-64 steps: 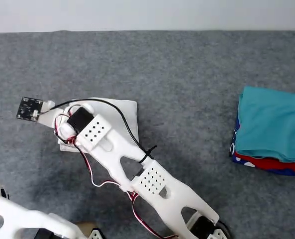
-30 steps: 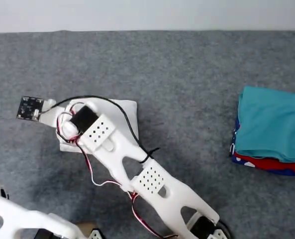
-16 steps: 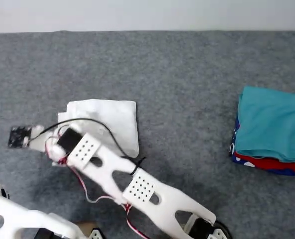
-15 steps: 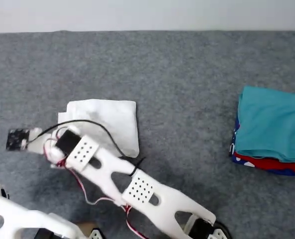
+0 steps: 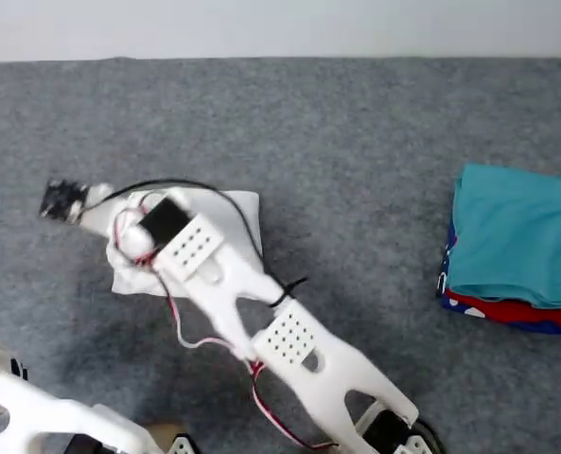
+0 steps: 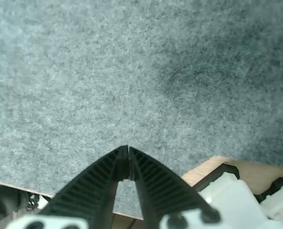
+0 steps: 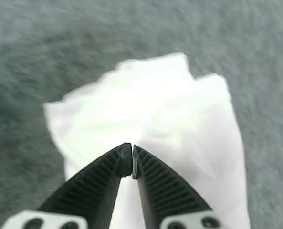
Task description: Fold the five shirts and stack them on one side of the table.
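Note:
A folded white shirt [image 5: 245,216] lies left of the table's middle, and my right arm [image 5: 200,255] stretches over it from the near edge. In the right wrist view the right gripper [image 7: 131,149] hangs shut just above the white shirt [image 7: 179,105], with no cloth visible between its tips. At the right edge a stack of folded shirts [image 5: 517,232] has a teal one on top and red and blue ones under it. My left gripper [image 6: 128,152] is shut over bare grey carpet near the table's front edge.
Grey carpet [image 5: 356,132] covers the table, with open room between the white shirt and the stack. The left arm's white body [image 5: 25,411] sits at the near left corner. A strip of wooden table edge [image 6: 213,164] lies below the left gripper.
The right arm swung from the shirt's near left edge back toward the far side, over the shirt. The white shirt and the stack kept their places.

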`<state>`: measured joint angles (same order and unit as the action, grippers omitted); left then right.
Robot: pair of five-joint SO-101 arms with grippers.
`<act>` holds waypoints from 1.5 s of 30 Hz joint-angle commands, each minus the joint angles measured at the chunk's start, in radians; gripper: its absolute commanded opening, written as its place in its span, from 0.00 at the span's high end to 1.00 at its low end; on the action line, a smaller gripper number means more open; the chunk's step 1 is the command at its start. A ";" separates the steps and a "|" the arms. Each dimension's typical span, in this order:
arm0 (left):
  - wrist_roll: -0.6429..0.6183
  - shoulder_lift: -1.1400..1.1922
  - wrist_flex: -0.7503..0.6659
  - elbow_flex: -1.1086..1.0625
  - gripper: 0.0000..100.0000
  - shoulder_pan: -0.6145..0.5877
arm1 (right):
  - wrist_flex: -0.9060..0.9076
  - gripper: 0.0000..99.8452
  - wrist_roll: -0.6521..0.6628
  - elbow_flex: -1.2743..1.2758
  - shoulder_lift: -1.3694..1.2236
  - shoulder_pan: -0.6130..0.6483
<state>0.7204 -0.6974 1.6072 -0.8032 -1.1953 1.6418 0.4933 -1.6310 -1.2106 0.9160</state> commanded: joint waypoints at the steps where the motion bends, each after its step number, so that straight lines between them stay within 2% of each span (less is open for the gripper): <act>1: -0.005 -0.021 -0.018 0.004 0.99 0.017 | 0.004 0.99 0.011 -0.043 0.068 -0.033; 14: -0.005 -0.021 -0.018 0.005 0.99 0.017 | -0.084 0.99 0.012 -0.043 -0.030 -0.010; 18: -0.005 -0.023 -0.012 0.031 0.99 0.015 | -0.082 0.99 0.058 -0.043 -0.090 -0.085; 23: -0.006 -0.023 0.044 0.183 0.99 0.040 | -0.082 0.99 0.075 -0.051 -0.105 -0.196; 26: -0.009 -0.023 0.106 0.285 0.99 0.129 | -0.073 0.99 0.075 -0.052 -0.105 -0.232; 29: -0.101 -0.021 0.132 0.361 0.99 0.261 | -0.058 0.99 0.075 -0.052 -0.096 -0.240; 34: -0.244 -0.014 0.118 0.395 0.99 0.569 | -0.047 0.99 0.071 -0.052 -0.015 -0.234; 37: -0.321 -0.014 0.038 0.357 0.99 0.744 | -0.042 0.99 0.069 -0.052 0.068 -0.237; 39: -0.353 -0.012 -0.038 0.321 0.99 0.819 | -0.033 0.99 0.068 -0.051 0.131 -0.243; 45: -0.402 0.061 -0.236 0.208 0.99 0.950 | 0.064 0.99 0.066 -0.051 0.302 -0.278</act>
<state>0.3383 -0.6820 1.4569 -0.5762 -0.2961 1.6663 0.5623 -1.6310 -1.0480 0.6690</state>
